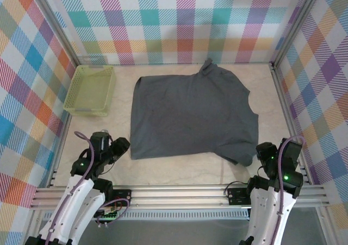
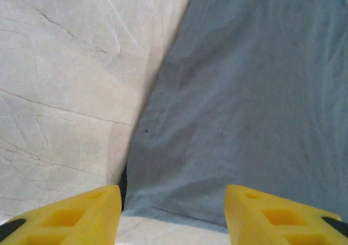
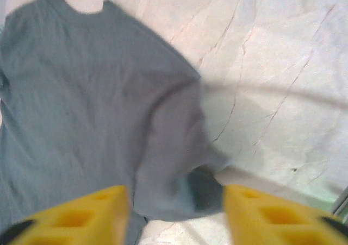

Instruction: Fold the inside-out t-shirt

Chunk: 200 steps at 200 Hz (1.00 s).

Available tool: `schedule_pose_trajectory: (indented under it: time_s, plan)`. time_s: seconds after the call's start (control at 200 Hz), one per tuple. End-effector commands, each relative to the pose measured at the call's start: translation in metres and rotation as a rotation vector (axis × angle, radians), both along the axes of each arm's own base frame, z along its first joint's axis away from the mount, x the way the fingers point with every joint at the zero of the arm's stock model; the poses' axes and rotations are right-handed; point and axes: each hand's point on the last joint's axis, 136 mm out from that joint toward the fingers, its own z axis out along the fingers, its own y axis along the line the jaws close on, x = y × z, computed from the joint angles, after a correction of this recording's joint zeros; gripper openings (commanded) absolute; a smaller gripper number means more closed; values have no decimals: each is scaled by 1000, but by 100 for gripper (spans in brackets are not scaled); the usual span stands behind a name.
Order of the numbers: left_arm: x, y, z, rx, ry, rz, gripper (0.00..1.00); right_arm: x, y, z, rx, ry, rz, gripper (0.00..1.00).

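Note:
The inside-out t-shirt [image 1: 190, 114] lies spread flat mid-table, dark slate grey, hem to the left and neckline to the right. One sleeve points to the back, the other lies at the near right. My left gripper [image 1: 118, 146] sits just off the near left hem corner. In the left wrist view the left gripper [image 2: 173, 215] is open, and the t-shirt [image 2: 239, 104] has its hem corner between the yellow fingers [image 2: 70, 218], untouched. My right gripper [image 1: 265, 150] is beside the near sleeve. In the right wrist view the right gripper [image 3: 175, 212] is open over the t-shirt's [image 3: 81, 93] sleeve end.
A lime-green mesh basket [image 1: 91, 90] stands at the back left, apart from the shirt. Checked walls close in the left, right and back sides. Bare marbled tabletop [image 1: 185, 171] runs along the near edge between the two arms.

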Motion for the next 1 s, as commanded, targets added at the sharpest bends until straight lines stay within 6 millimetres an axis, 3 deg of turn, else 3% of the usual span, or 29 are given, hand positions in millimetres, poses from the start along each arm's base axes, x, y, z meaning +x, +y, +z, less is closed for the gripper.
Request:
schedule_pose_trajectory:
  time_s: [0.0, 0.07, 0.15, 0.28, 0.4, 0.5, 0.575, 0.75, 0.865, 0.995]
  plan:
    - [8, 2, 27, 38, -35, -16, 57, -5, -17, 38, -110, -54, -61, 86]
    - [29, -12, 41, 35, -30, -82, 57, 8, -18, 62, -160, -113, -6, 87]
    - [53, -41, 47, 27, -10, -194, 58, 42, -5, 79, -136, -170, 162, 86]
    - [79, -93, 44, 150, 24, -336, 62, 92, 30, 58, -17, -101, 452, 85]
    - [91, -125, 20, 159, 89, -391, 60, 108, 74, 28, -85, 35, 664, 84]
    - [91, -130, -9, 164, 157, -391, 59, 100, 119, -9, -51, 143, 817, 80]
    - [88, -127, -27, 179, 191, -387, 58, 82, 148, -38, -54, 227, 913, 78]
    - [84, -115, -43, 244, 213, -375, 58, 45, 200, -79, -58, 333, 1077, 75]
    - [85, -114, -46, 253, 207, -380, 58, 43, 211, -103, -91, 389, 1101, 73]
    - [87, -115, -45, 243, 184, -378, 59, 60, 194, -120, -218, 428, 1047, 73]
